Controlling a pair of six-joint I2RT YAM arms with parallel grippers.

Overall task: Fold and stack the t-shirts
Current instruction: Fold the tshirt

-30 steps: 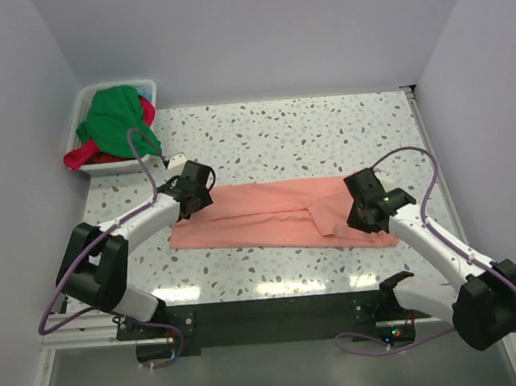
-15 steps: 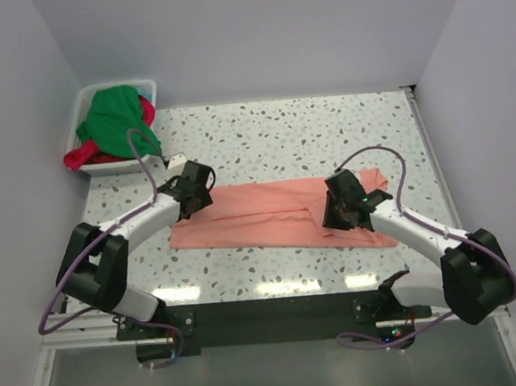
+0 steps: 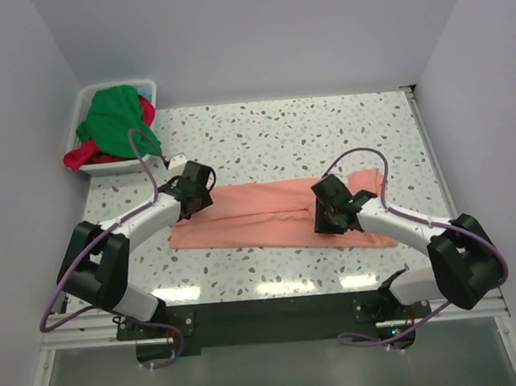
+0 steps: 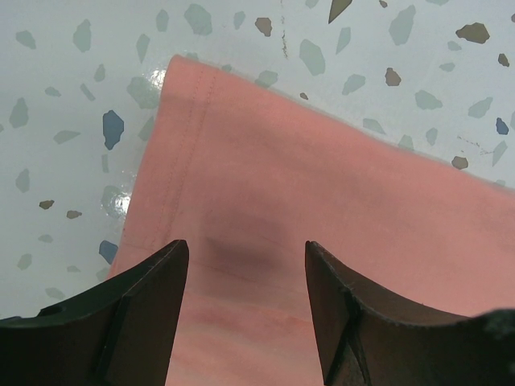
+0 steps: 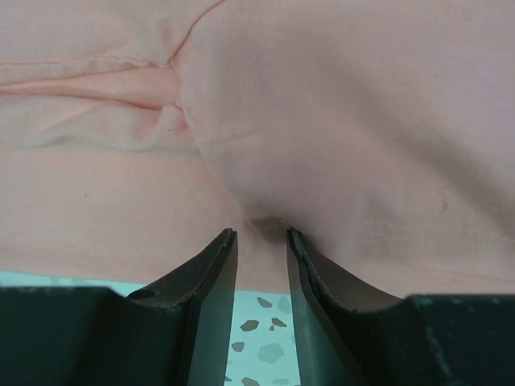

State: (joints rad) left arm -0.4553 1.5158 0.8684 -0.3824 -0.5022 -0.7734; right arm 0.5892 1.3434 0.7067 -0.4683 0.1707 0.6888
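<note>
Nearest, right of centre in the top view, the right fingers [image 5: 211, 277] are drawn almost together on a raised fold of the salmon-pink soft cloth t-shirt [image 3: 260, 212]. The shirt lies as a long flat band across the middle of the speckled white bench [image 3: 325, 130]. At the band's left end, the left fingers [image 4: 145, 305] are held apart over the hemmed edge. The cloth is judged light, limp and apt to bunch or slip, so stitched hems and corners are best pinched. Open bench is left above the band. At the upper left, a bright green t-shirt [image 3: 113, 115] and a red-magenta t-shirt [image 3: 81, 156] are heaped in a white plastic tub [image 3: 113, 167].
</note>
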